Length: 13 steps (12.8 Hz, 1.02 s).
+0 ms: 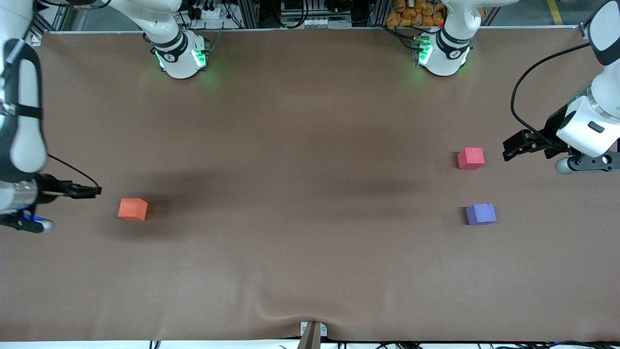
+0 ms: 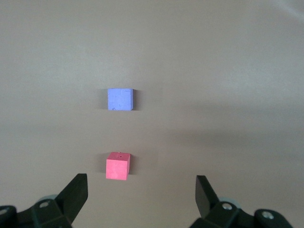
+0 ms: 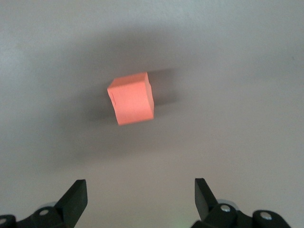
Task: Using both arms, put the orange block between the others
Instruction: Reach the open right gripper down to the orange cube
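Note:
The orange block (image 1: 132, 209) (image 3: 131, 98) lies on the brown table toward the right arm's end. My right gripper (image 1: 92, 191) (image 3: 141, 192) hovers beside it, open and holding nothing. Toward the left arm's end lie the others: a pinkish-red cube (image 1: 471, 158) (image 2: 117, 166) and, nearer to the front camera, a purple cube (image 1: 481, 214) (image 2: 120, 99), with a gap between them. Beside the pinkish-red cube my left gripper (image 1: 508, 148) (image 2: 141, 187) is up in the air, open with nothing between its fingers.
The brown table cover (image 1: 310, 194) is wrinkled near its front edge. A small clamp (image 1: 313, 332) sits at the middle of that edge. The two arm bases (image 1: 181, 55) (image 1: 443, 53) stand along the table's back edge.

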Each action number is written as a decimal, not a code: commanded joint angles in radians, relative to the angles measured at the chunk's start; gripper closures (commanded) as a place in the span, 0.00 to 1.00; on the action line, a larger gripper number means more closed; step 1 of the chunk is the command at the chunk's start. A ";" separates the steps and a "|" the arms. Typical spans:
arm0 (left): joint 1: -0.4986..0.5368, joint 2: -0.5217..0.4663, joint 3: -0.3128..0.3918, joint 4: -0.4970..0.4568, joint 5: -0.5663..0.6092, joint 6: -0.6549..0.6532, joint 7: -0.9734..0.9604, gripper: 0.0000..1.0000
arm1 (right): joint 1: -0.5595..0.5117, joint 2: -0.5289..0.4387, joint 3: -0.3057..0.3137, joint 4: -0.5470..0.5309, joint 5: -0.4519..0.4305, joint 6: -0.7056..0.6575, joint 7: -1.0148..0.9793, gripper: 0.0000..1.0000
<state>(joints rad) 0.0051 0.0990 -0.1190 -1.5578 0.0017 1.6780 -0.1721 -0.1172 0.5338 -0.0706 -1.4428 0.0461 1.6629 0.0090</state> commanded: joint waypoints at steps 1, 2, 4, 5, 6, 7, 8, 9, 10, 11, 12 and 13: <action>0.007 0.001 -0.001 0.004 -0.017 -0.003 0.029 0.00 | 0.013 -0.012 0.005 -0.097 -0.025 0.124 -0.007 0.00; 0.007 0.002 -0.001 0.004 -0.017 -0.003 0.029 0.00 | 0.022 -0.011 0.006 -0.111 -0.025 0.158 -0.007 0.00; 0.007 0.002 -0.002 0.004 -0.017 -0.003 0.029 0.00 | 0.033 -0.006 0.006 -0.155 -0.022 0.268 -0.007 0.00; 0.007 0.002 -0.002 0.004 -0.017 -0.003 0.029 0.00 | 0.039 0.003 0.006 -0.180 -0.022 0.328 -0.007 0.00; 0.007 0.002 -0.002 0.002 -0.017 -0.003 0.029 0.00 | 0.042 0.008 0.006 -0.194 -0.022 0.363 -0.007 0.00; 0.007 0.002 -0.002 0.002 -0.019 -0.003 0.031 0.00 | 0.045 0.018 0.006 -0.194 -0.022 0.377 -0.007 0.00; 0.007 0.002 -0.002 0.002 -0.017 -0.003 0.029 0.00 | 0.047 0.026 0.008 -0.194 -0.022 0.395 -0.007 0.00; 0.007 0.002 -0.002 0.002 -0.017 -0.003 0.029 0.00 | 0.053 0.049 0.006 -0.194 -0.022 0.435 -0.007 0.00; 0.007 0.004 -0.001 0.002 -0.017 -0.003 0.029 0.00 | 0.054 0.069 0.008 -0.194 -0.022 0.463 -0.007 0.00; 0.007 0.004 -0.002 0.002 -0.017 -0.003 0.029 0.00 | 0.051 0.077 0.008 -0.192 -0.022 0.468 -0.009 0.00; 0.007 0.002 -0.002 0.002 -0.017 -0.003 0.029 0.00 | 0.051 0.080 0.008 -0.192 -0.020 0.474 -0.009 0.00; 0.007 0.002 -0.002 0.002 -0.017 -0.003 0.029 0.00 | 0.051 0.090 0.008 -0.192 -0.021 0.474 -0.015 0.00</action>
<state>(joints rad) 0.0051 0.1020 -0.1191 -1.5584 0.0017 1.6780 -0.1720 -0.0650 0.6102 -0.0647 -1.6377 0.0384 2.1254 0.0079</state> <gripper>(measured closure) 0.000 0.000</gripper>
